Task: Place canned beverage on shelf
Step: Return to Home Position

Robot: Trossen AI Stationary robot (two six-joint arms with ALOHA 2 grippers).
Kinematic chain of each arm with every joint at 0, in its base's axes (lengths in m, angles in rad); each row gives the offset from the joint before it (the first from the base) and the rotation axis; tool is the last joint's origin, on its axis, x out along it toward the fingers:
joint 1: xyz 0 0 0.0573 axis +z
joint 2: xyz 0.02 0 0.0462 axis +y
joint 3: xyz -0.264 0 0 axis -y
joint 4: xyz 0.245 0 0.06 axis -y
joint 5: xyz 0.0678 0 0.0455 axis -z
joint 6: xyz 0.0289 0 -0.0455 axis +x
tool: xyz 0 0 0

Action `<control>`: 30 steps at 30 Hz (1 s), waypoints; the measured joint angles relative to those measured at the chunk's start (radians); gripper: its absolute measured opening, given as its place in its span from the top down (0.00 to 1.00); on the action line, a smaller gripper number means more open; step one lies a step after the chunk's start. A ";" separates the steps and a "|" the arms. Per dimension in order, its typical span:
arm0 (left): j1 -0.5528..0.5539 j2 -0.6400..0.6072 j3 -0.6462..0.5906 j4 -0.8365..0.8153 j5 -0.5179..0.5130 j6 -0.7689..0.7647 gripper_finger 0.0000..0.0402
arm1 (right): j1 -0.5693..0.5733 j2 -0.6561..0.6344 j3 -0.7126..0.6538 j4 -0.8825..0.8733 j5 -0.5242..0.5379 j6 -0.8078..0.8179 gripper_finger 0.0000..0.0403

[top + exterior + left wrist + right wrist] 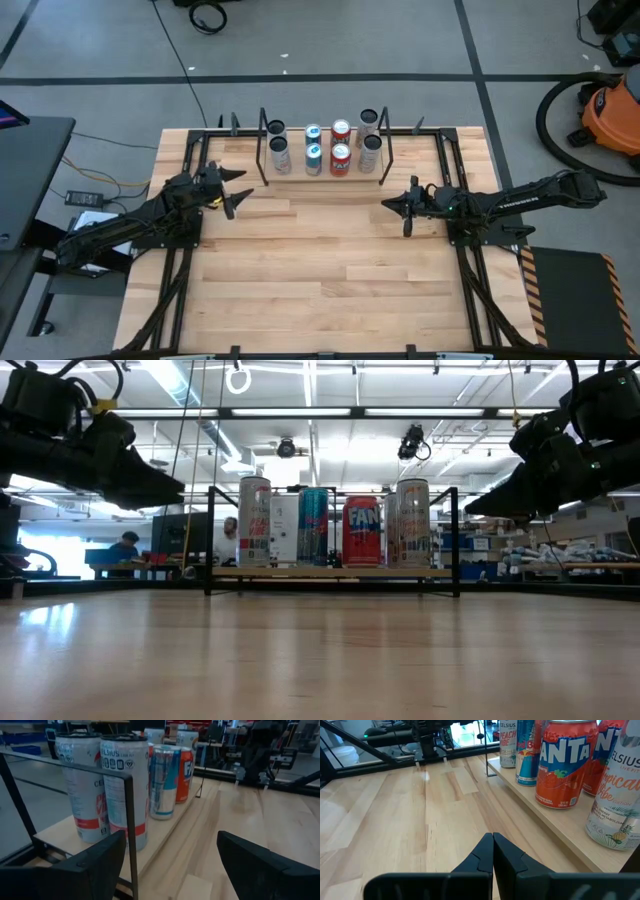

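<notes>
Both arms are empty, hanging above the table (320, 290) on the near side of the shelf (330, 572).
- left gripper (236, 192): fingers wide apart, nothing between them, just off the shelf's left front corner.
- right gripper (388, 203): fingers pressed together, nothing held, just off the shelf's right front corner.

All the cans are on the shelf, in two rows of four that look paired front to back. From the shelf's left end: white pink can (125, 790), blue-silver can (162, 780), red can (362, 532), white yellow can (615, 795) at the right end. It looks fully loaded, so I judge only the pull-back to home is left.

Risks, my read:
- The left gripper's spread fingers sit close to the shelf's left end frame (131, 830). Any drift toward the shelf while retracting could hook the upright and jolt the rack, and the tall cans would tip into their neighbours.
- The right gripper is near the white yellow can. An arc toward the shelf would clip it, so back straight away from the shelf first.

Views:
- Only the high view shows the whole back row; the low view hides it behind the front four.
- Only the low view shows both grippers off the table surface.
- The wrist views settle the finger state, which is hard to read from above for the right one.
- Beyond the shelf, the low view catches a person (125, 547) in the room, well apart from it.
</notes>
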 joint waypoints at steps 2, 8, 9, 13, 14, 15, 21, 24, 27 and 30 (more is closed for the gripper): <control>0.000 0.000 0.000 0.007 0.000 0.000 0.21 | 0.000 0.000 0.000 0.000 0.000 0.000 0.98; 0.000 0.000 0.000 0.013 -0.003 0.000 0.21 | 0.000 0.000 0.000 0.000 0.000 0.000 0.98; 0.000 0.000 0.000 0.013 -0.004 0.000 0.21 | 0.000 0.000 0.000 0.000 0.000 0.000 0.98; 0.000 0.000 0.000 0.015 -0.004 0.000 0.21 | 0.000 0.000 0.000 0.000 0.000 0.000 0.98; 0.000 0.000 0.000 0.016 -0.004 0.000 0.21 | 0.000 0.000 0.000 0.000 0.000 0.000 0.98; 0.000 0.000 0.000 0.018 -0.004 0.000 0.21 | 0.000 0.000 0.000 0.000 0.000 0.000 0.98; 0.000 0.000 0.000 0.019 -0.005 0.000 0.21 | 0.000 0.000 0.000 0.000 0.000 0.000 0.97; 0.000 0.000 0.000 0.019 -0.005 0.000 0.21 | 0.000 0.000 0.000 -0.039 -0.015 -0.082 0.97; 0.000 0.000 0.000 0.019 -0.005 0.001 0.21 | 0.000 0.007 0.000 -0.043 -0.019 -0.176 0.97; 0.000 0.000 0.000 0.018 -0.006 0.001 0.21 | 0.000 0.006 0.000 -0.042 -0.019 -0.192 0.97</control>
